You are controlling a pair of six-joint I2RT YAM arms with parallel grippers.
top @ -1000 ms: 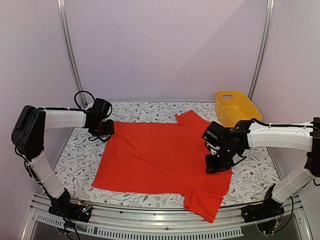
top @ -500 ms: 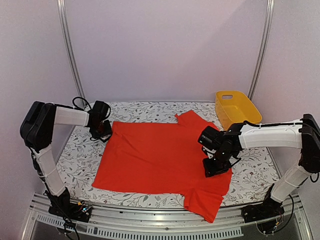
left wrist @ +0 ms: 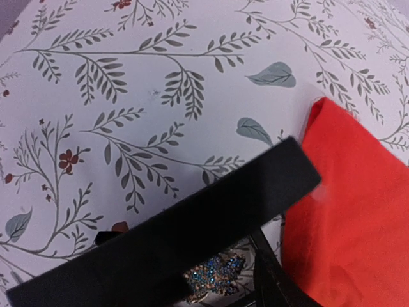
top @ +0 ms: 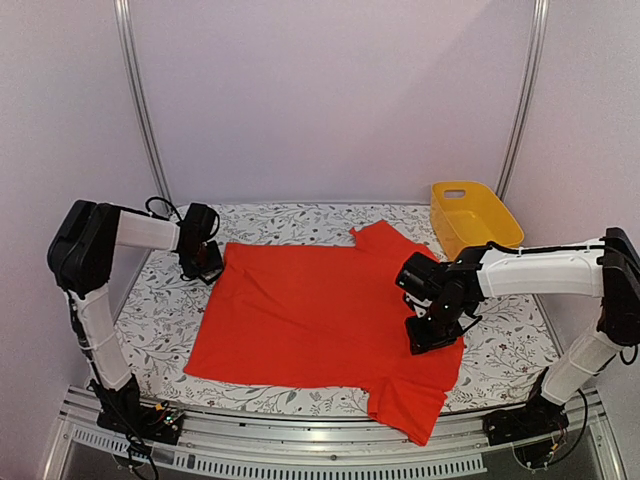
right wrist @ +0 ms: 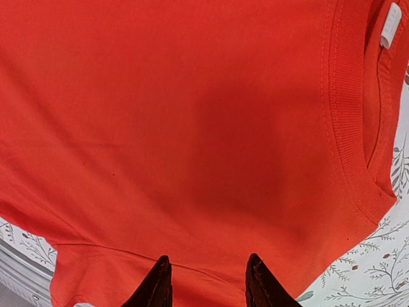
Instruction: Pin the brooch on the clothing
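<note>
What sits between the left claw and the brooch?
A flat black panel at the left claw crosses the left wrist view, covering the top of the tiny glittery silvery-gold brooch. Nothing else visible.

Pale lilac walls (top: 330,100), plain, softly and evenly lit. Two slanted metal posts (top: 141,100) rise at back corners. Bench (top: 160,320) covered in white cloth, grey leaf print, small red flowers. Ribbed aluminium rail (top: 300,445) along near edge.

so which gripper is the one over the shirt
The right gripper, fingers open over the red T-shirt near its collar. The left gripper is off the shirt's corner, above the floral table cover, by the brooch.
</note>
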